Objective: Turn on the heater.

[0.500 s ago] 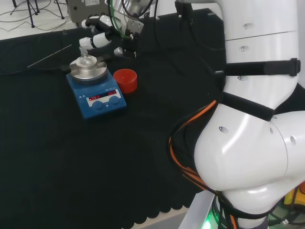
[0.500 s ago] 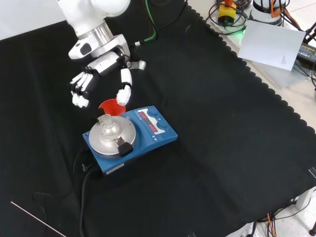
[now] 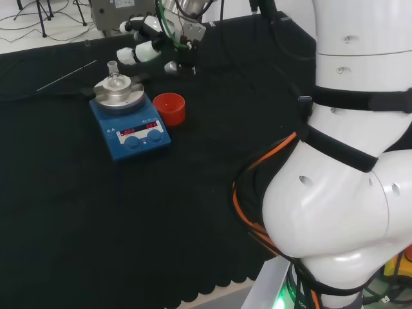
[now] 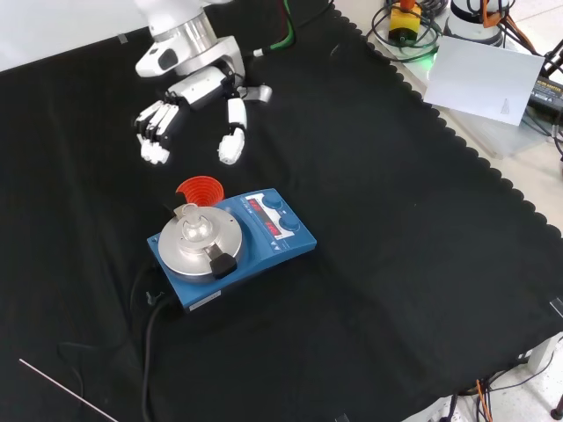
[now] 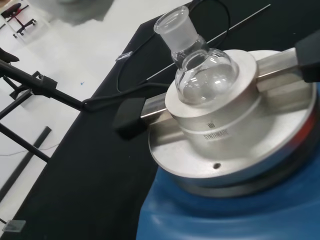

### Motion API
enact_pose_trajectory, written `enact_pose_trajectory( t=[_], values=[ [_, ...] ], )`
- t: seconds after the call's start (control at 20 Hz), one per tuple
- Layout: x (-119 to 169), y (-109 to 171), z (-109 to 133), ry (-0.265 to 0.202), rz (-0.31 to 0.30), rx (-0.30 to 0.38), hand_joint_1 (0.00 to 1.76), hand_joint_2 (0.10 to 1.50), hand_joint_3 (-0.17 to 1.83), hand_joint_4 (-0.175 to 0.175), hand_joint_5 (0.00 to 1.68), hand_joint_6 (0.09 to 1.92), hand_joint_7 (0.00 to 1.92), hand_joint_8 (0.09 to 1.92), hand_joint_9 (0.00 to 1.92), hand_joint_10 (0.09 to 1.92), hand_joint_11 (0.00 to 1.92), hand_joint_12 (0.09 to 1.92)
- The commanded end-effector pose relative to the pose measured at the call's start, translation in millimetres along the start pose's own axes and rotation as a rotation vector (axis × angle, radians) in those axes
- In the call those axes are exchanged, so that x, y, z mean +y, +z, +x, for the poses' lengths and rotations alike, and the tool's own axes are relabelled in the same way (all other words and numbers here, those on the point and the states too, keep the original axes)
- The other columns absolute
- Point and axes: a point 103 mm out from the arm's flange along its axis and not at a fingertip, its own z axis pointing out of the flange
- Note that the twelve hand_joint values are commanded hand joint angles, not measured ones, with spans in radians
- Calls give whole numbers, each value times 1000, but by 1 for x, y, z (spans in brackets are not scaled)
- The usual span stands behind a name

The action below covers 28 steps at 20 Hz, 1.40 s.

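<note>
My hand [image 4: 195, 95] hangs with fingers relaxed and empty at 12 o'clock of the blue heater [image 4: 230, 245] in the front view (red displays lit), and reaching its knobs [image 4: 283, 209] past the flask [image 4: 193, 222] risks knocking it off.

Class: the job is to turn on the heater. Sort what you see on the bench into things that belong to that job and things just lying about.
Belongs to the job: blue heater; the hand.
Lying about: red ribbed ring; thin rod; glass flask on the heater.
</note>
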Motion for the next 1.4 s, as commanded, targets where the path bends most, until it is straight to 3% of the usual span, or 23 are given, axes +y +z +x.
enact_pose_trajectory(
  t=[0.05,0.35,0.6,0.9,1.1,1.3,1.4],
  values=[
    [-39,-17,-3,36,6,-119,933,706,626,5,402,117,434,635,509,670,98,1401],
    [-77,-9,3,53,56,-215,1033,697,756,0,467,141,812,628,981,522,653,1276],
    [-104,-1,8,62,86,-289,1081,705,777,-8,485,264,1072,669,1243,428,975,1131],
    [-121,7,16,64,154,-391,1149,712,767,-36,431,477,1167,781,1456,329,1373,826],
    [-125,14,20,69,198,-448,1371,679,729,-62,405,511,1144,950,1537,314,1531,661],
    [-130,19,26,62,215,-516,1408,560,935,-80,394,513,1173,1032,1640,351,1630,541],
    [-131,22,28,63,234,-538,1335,633,847,-84,397,531,1293,1109,1699,372,1692,499]
  ],
)
